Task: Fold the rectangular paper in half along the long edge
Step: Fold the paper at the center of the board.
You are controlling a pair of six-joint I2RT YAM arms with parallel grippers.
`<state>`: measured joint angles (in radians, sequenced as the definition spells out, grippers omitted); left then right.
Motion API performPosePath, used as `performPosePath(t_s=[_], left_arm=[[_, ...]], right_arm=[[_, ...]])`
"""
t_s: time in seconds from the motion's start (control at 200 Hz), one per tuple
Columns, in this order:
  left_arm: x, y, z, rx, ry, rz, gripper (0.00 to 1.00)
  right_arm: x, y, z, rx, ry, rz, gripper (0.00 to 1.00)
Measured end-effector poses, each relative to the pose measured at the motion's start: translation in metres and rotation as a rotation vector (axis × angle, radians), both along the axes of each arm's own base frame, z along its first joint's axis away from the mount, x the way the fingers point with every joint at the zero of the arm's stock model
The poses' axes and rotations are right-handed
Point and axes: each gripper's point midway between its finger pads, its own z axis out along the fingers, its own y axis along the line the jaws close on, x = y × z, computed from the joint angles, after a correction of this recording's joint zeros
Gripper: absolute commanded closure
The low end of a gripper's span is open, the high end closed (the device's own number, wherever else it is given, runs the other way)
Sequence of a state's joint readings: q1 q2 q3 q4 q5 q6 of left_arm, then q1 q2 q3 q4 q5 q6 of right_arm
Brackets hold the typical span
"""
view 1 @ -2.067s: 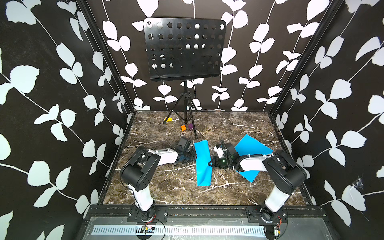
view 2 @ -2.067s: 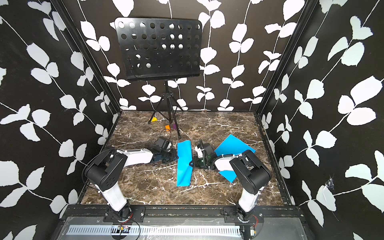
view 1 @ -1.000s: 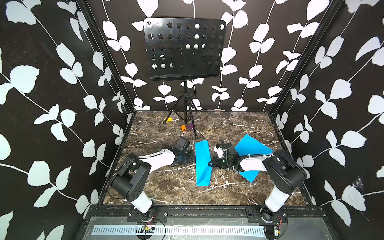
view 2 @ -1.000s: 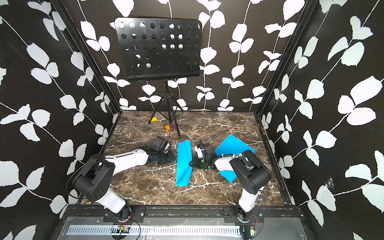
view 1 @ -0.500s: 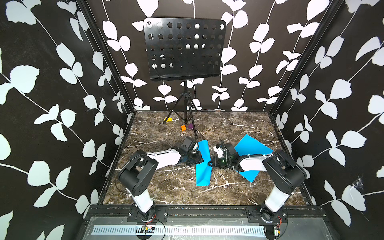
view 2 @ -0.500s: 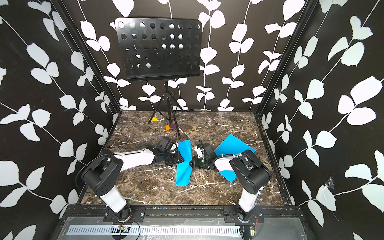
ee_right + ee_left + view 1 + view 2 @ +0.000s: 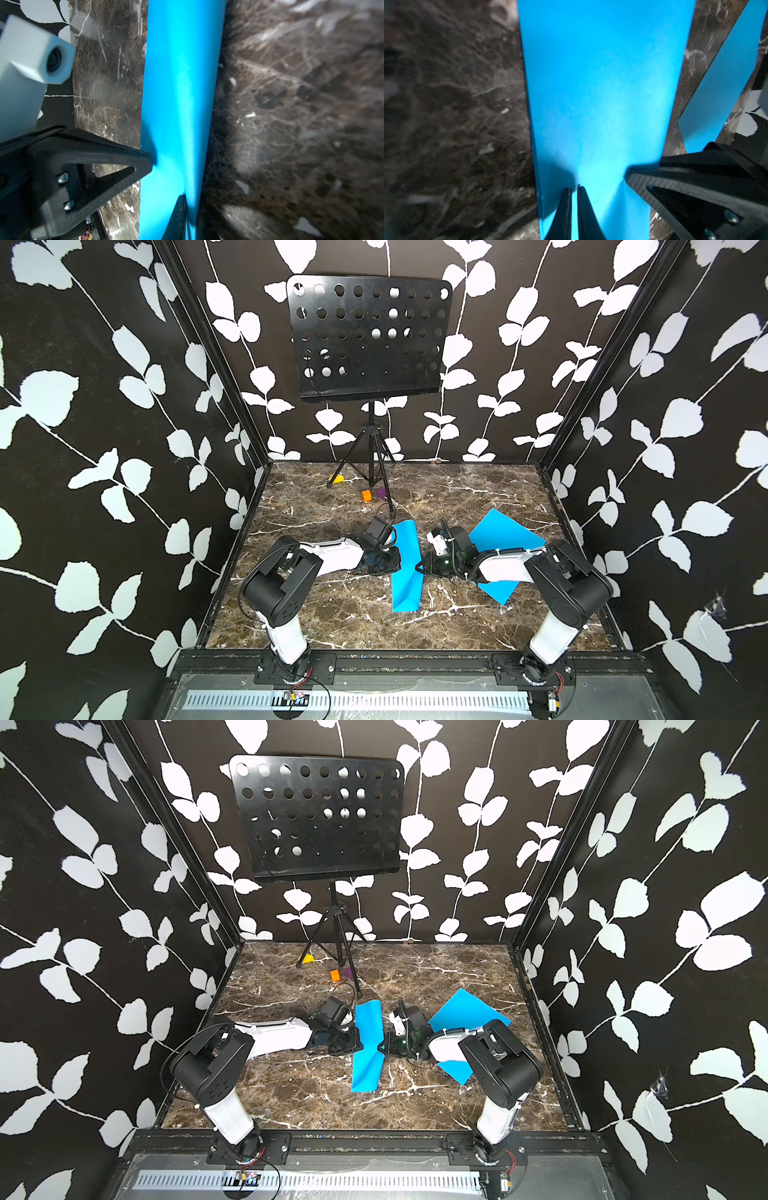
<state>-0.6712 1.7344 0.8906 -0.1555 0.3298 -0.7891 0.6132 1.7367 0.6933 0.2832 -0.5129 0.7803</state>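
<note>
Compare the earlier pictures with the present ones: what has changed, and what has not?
The left claw moved in over the paper's left side, still shut. The right claw stayed at the opposite edge; the spare sheet did not move.

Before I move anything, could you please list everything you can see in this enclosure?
folded paper: one, blue, mid-table between the two arms
flat sheet: one, blue, on the table's right side, partly under the right arm
music stand: one, black, at the back of the table
small blocks: three, yellow, orange, purple, by the stand's feet
table: one, brown marble
walls: three, black with white leaves, around the table
left arm: one, white and black, jaws shut, tips over the folded paper's left side
right arm: one, white and black, jaws slightly open at its right edge
</note>
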Motion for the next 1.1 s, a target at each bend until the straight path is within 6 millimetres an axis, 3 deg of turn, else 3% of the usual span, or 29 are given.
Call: performPosePath(t_s=[0.155,0.325,0.425,0.97,1.1], left_arm=[[0.002,0.004,-0.002,0.024,-0.015,-0.001,0.91],[0.003,0.005,-0.003,0.036,-0.025,-0.007,0.91],[0.003,0.006,-0.003,0.038,-0.027,-0.009,0.92],[0.004,0.005,-0.004,0.039,-0.027,-0.008,0.92],[0.004,0.005,-0.004,0.039,-0.028,-0.008,0.92]], right_arm=[[0.0,0.001,0.0,0.001,-0.001,0.001,0.85],[0.001,0.004,0.005,0.018,-0.006,0.01,0.7],[0.002,0.006,0.007,0.029,-0.005,0.011,0.68],[-0.03,0.006,0.008,0.032,0.064,-0.04,0.68],[-0.036,0.002,0.005,0.028,0.087,-0.066,0.87]])
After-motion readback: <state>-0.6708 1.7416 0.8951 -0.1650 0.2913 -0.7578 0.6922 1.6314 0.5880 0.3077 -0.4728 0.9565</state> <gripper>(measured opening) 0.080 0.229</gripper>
